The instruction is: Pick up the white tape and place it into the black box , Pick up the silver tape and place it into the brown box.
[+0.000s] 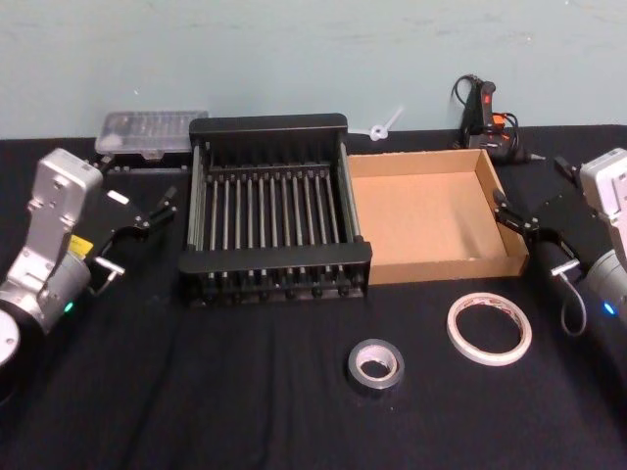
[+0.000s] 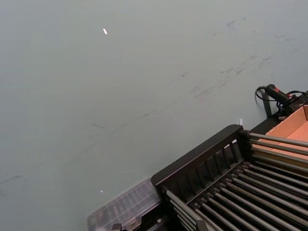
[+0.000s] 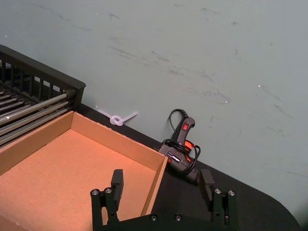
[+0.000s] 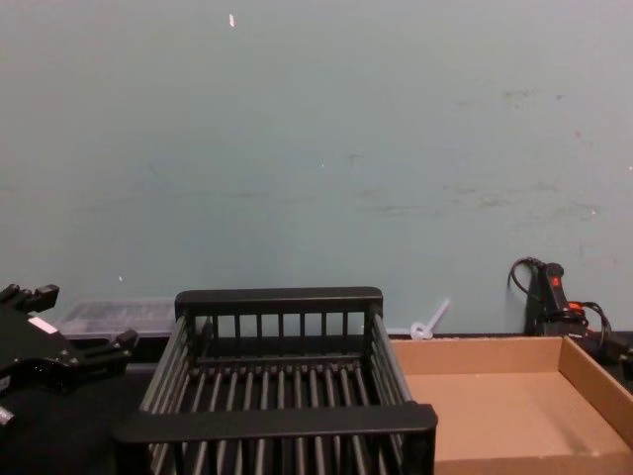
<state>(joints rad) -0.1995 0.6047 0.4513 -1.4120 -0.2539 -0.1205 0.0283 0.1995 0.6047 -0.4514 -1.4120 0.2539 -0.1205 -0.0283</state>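
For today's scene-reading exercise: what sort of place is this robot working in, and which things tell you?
Probably a lab or workshop bench: a black-covered table against a scuffed plain wall, a corded glue gun and a clear parts case at the back of the table.

Even soft light, faint shadows, slight blur

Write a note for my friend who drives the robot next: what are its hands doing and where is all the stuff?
Left gripper: open, empty, left of the black box.
Right gripper: open, empty, by the right wall of the brown box.
White tape and silver tape: both flat on the table, in front of the boxes.
Done: nothing; both boxes hold nothing.
Left: white tape into the black box, silver tape into the brown box.
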